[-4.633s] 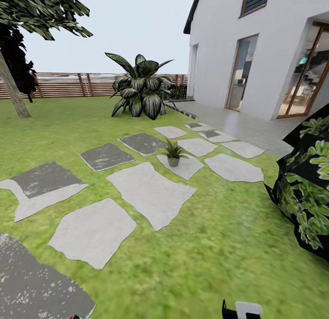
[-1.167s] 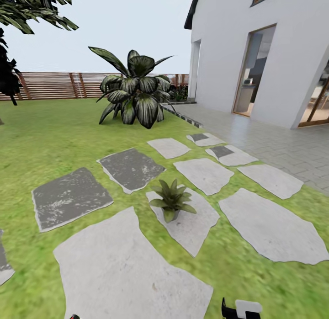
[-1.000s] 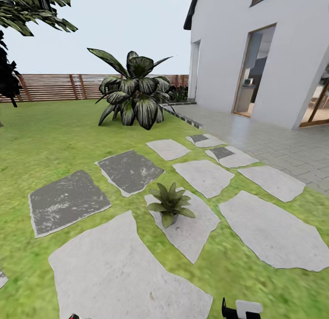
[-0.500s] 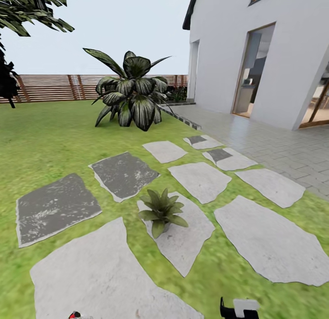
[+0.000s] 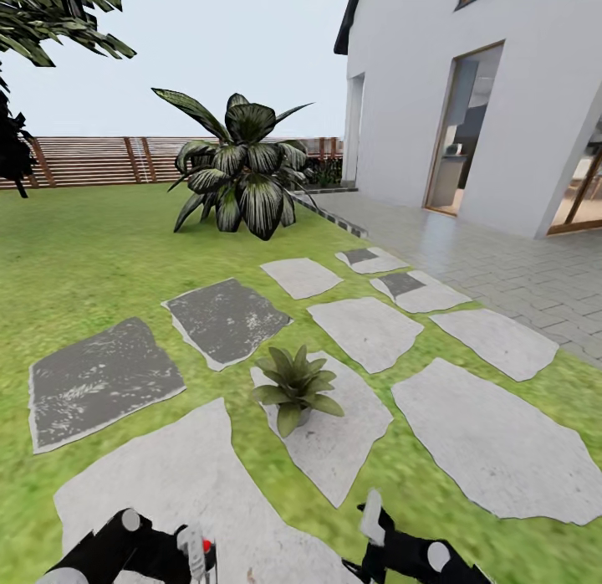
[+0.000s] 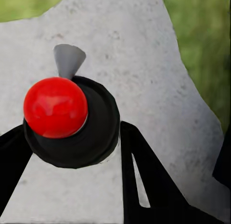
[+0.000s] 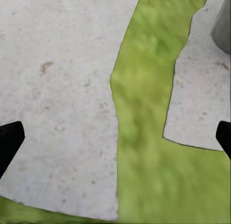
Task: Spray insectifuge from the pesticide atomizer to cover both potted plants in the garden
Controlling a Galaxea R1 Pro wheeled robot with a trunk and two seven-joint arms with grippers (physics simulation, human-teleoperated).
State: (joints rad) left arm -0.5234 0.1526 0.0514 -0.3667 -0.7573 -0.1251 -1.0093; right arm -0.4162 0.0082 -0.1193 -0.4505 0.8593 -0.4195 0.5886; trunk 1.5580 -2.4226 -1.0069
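One potted plant (image 5: 294, 387), a small green rosette in a grey pot, stands on a pale stepping stone (image 5: 334, 442) in the garden lawn, ahead of both arms. The pesticide atomizer (image 6: 72, 123), dark with a red ball top, sits between the black fingers of my left gripper (image 6: 72, 151), which is shut on it. In the head view that gripper (image 5: 196, 555) is low at the left, with the atomizer's red spot (image 5: 206, 546) showing beside it. My right gripper (image 7: 115, 139) is open over stone and grass, with the pot's grey wall (image 7: 222, 21) at the frame's edge. It shows white-tipped (image 5: 372, 521) low in the head view.
A large dark broad-leaved shrub (image 5: 242, 178) stands far back on the lawn before a brown slatted fence (image 5: 92, 159). Several grey stepping stones (image 5: 226, 316) surround the plant. A white house (image 5: 468, 99) and a paved terrace (image 5: 518, 274) lie to the right.
The camera has come closer to the potted plant over the earlier frames. In the last half second both arms have risen into the head view, the left one with the atomizer.
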